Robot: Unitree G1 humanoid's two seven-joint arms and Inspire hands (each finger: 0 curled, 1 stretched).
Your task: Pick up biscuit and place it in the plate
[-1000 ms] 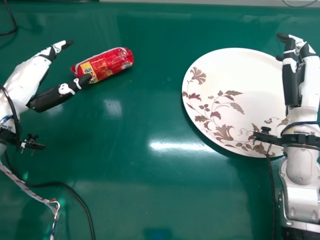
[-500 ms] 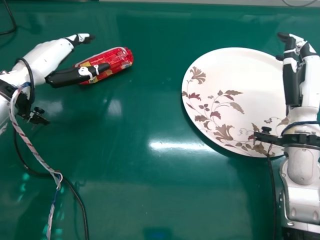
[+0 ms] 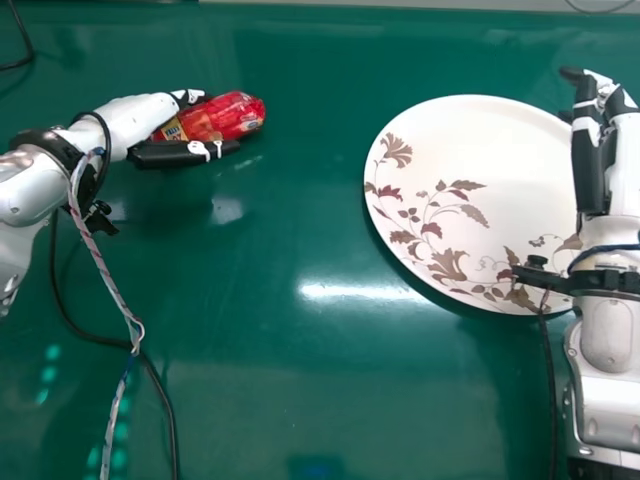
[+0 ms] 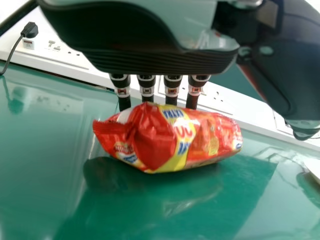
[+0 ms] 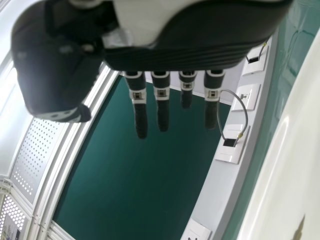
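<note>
The biscuit packet [image 3: 232,116] lies on its side on the green worktop [image 3: 300,380], toward the robot's left and well apart from the plate [image 3: 470,130]. The left hand [image 3: 145,115] is set astride it, apparently to catch it across its narrower width: in the head view the thumb [image 3: 175,154] lies along the near side and the fingers [image 4: 147,91] are on the far side. They are straight and spread from the thumb, clamped on nothing; whether any fingertip touches the wrapper I cannot tell. Coming in along the packet's length from its left end looks sensible, since both long sides are then within reach of one squeeze. That closing seems the step in hand, with lifting and carrying to the right all to do. The wrapper looks soft and crinkly, so a firm but gentle pinch should suit it; too shallow a hold could let the free end sag or roll out. The right hand [image 3: 624,165] is at the plate's right edge, fingers straight and holding nothing, which leaves the plate's left side open for the packet to be set down.
</note>
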